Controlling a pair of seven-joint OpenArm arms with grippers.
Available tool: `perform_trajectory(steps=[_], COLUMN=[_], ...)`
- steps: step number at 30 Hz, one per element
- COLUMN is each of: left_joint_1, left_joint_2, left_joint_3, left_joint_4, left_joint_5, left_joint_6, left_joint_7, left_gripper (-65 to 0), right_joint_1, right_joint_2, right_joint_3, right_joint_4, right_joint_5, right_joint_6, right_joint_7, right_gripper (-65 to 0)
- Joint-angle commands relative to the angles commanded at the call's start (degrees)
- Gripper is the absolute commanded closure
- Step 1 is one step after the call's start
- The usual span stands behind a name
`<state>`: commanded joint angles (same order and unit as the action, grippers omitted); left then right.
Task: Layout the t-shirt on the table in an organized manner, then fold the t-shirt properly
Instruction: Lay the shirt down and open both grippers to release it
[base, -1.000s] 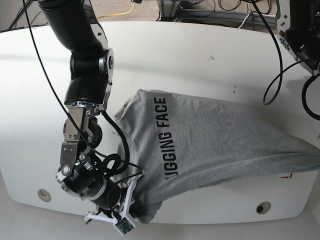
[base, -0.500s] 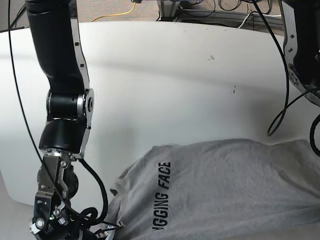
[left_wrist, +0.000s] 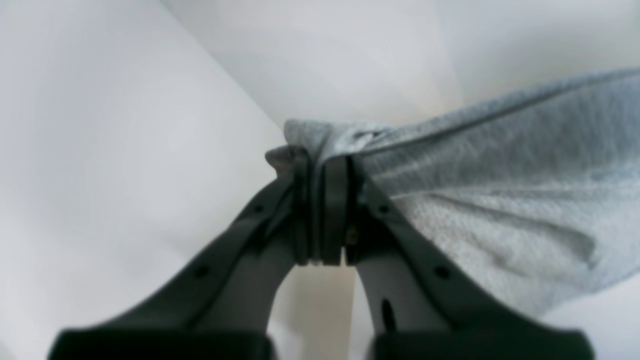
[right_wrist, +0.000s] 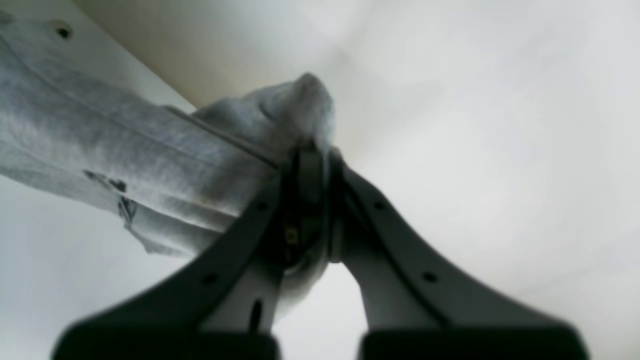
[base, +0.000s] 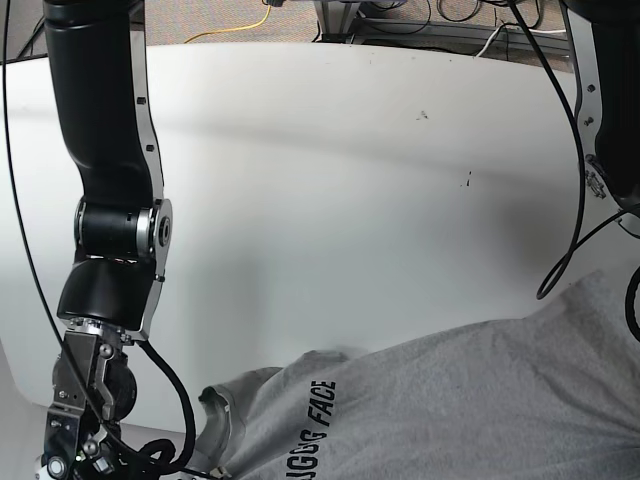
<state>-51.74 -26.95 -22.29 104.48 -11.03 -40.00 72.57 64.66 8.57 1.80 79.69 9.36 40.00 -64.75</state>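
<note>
In my left wrist view, the left gripper (left_wrist: 322, 210) has its fingers (left_wrist: 335, 200) pressed together on a bunched edge of the shirt (left_wrist: 500, 200). The grey cloth runs from the fingertips out toward 3 o'clock, pulled fairly taut with a seam line along its upper edge. The white table (left_wrist: 125, 150) fills the 9 o'clock side; everything here is blurred.

In my right wrist view, the right gripper (right_wrist: 312, 200) likewise has its fingers (right_wrist: 307, 180) clamped on a wad of shirt (right_wrist: 125, 150), which pokes up past the tips at 12 o'clock and stretches away toward 9 o'clock. A dark mark on the cloth is too blurred to read. The table (right_wrist: 475, 150) lies pale behind.

From the base camera, the shirt (base: 480, 400) sits at the table's (base: 350, 180) near edge, filling the 4 to 6 o'clock part of the frame, black lettering ending in "FACE" near 6 o'clock. The right arm (base: 105, 230) stands at 9 o'clock; neither gripper shows here.
</note>
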Motion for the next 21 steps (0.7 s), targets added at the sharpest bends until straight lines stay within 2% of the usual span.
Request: perform_trajectory(steps=[4,8,16,21], left_joint_1=[5.1,12.1,29.6,39.4], left_joint_2=[-0.1,-0.1,-0.1,0.2], left_joint_3=[-0.2,-3.3,-9.0,-11.7], left_joint_4=[0.1,1.5,3.3,3.3], left_joint_5=[0.0,-0.1,-0.2,-0.2], left_joint_6=[0.0,0.0,0.0,0.0], left_joint_7=[0.9,1.0,1.0,1.0], left_gripper=[-0.4,-0.4,-0.4,-0.4], right_joint_1=[-6.3,-13.3,-31.2,-41.5], right_joint_2=[0.6,0.4,-0.5,-1.9], right_joint_3=[-0.1,0.0,0.3,2.9], right_joint_4=[6.7,12.9,23.8,27.8], right_joint_5=[0.0,0.0,-0.4,0.0], right_joint_6=[0.0,0.0,0.0,0.0], right_joint_7=[-1.4,-4.5,-4.8,-4.8], right_gripper=[0.0,0.0,0.0,0.0])
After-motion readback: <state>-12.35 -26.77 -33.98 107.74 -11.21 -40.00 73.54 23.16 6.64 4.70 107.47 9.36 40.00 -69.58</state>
